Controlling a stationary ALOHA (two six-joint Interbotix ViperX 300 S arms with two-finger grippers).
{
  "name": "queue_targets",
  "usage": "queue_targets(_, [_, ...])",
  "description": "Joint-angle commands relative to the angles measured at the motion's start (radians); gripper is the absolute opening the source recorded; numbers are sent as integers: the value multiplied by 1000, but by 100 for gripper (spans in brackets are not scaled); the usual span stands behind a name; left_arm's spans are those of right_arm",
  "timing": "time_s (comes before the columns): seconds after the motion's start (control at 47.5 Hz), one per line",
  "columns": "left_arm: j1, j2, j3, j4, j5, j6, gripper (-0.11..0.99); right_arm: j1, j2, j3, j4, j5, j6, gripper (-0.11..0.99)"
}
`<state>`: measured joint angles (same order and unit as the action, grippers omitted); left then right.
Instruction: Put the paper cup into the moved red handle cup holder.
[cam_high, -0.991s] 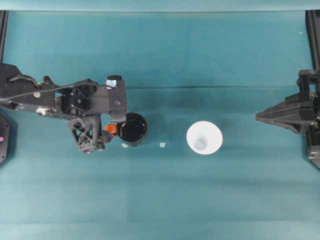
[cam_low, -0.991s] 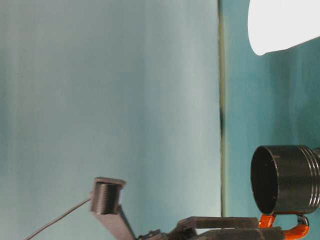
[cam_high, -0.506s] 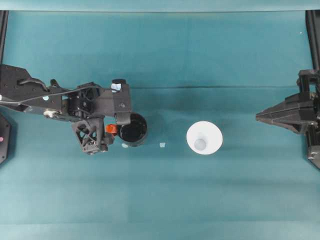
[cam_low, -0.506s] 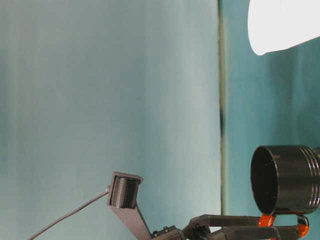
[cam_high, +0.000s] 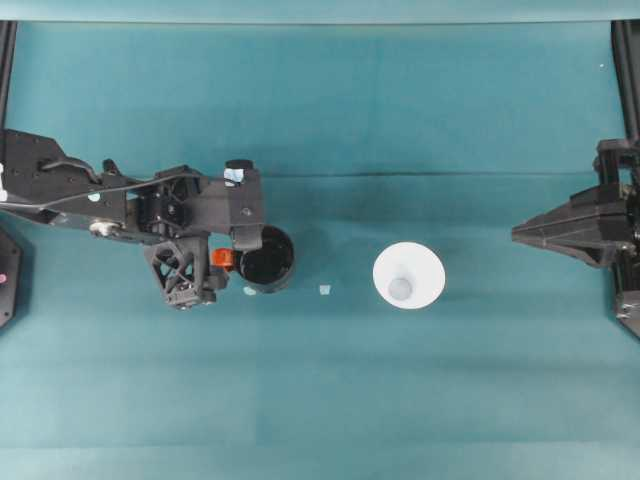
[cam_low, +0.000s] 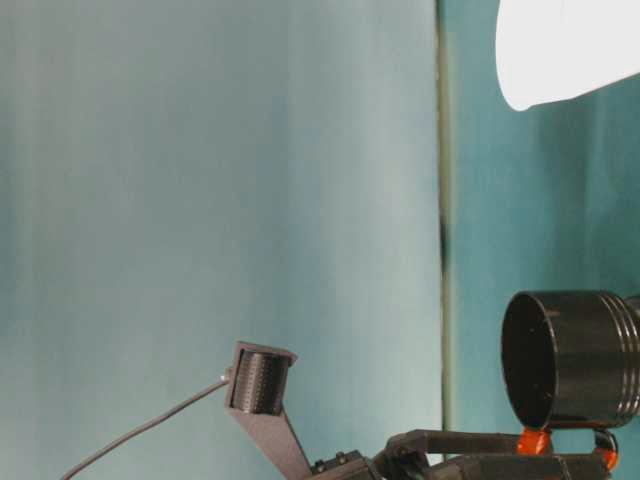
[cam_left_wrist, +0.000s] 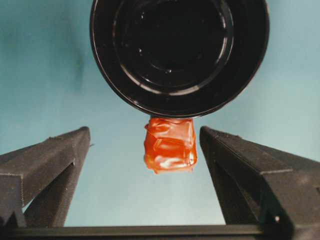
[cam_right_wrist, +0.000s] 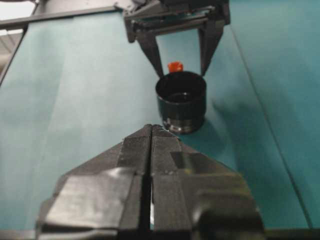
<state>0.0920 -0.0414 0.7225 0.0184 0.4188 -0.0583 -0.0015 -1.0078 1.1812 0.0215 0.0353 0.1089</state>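
Note:
The red handle cup holder (cam_high: 266, 259) is a glossy black cup standing upright left of centre, its red handle (cam_high: 220, 258) pointing left. My left gripper (cam_high: 228, 266) is open and straddles the handle. In the left wrist view the fingers (cam_left_wrist: 47, 165) stand clear on either side of the handle (cam_left_wrist: 170, 145), below the holder (cam_left_wrist: 179, 55). The white paper cup (cam_high: 409, 276) stands alone, right of the holder. My right gripper (cam_high: 520, 233) is shut and empty at the far right, and its tips (cam_right_wrist: 151, 127) point at the holder (cam_right_wrist: 181, 100).
The table is covered by a teal cloth (cam_high: 330, 400). A small pale scrap (cam_high: 324, 290) lies between holder and cup. Dark frame rails run along the left and right edges. In the table-level view the cup (cam_low: 570, 50) and holder (cam_low: 575, 360) stand apart.
The left arm's wrist has shifted a little to the right and its camera mount sits higher in the table-level view. Holder, paper cup and right arm have not moved.

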Motion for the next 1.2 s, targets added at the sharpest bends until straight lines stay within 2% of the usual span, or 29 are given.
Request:
queue_targets(0.0, [0,-5,-12,2,-6,-2,98,0,5,-15,3,-5,6,-10])
queue_targets(0.4, [0,9,-11,2,-35,2,97,-2,5,-15,3,-5,6,-10])
queue_targets(0.527, [-3,8,-6,3,-32,2,93,0,5,-15,2,-5,6,-10])
queue_targets(0.611, [-9,8,-5,2,-32,2,83,0,5,-15,2,-5,6,-10])
queue_targets(0.78, [-41,8,0,2,-37,15,34,0,5,-15,3,-5,6,-10])
queue_targets(0.822, [-46,8,2,2,-38,17,26,0,5,-15,2,-5,6,-10])
queue_targets(0.906, [-55,9,2,2,-38,14,27,0,5,-14,2,-5,6,-10])
queue_targets(1.18, [-57,9,-2,2,-38,15,26,0,5,-14,2,-5,6,-10])
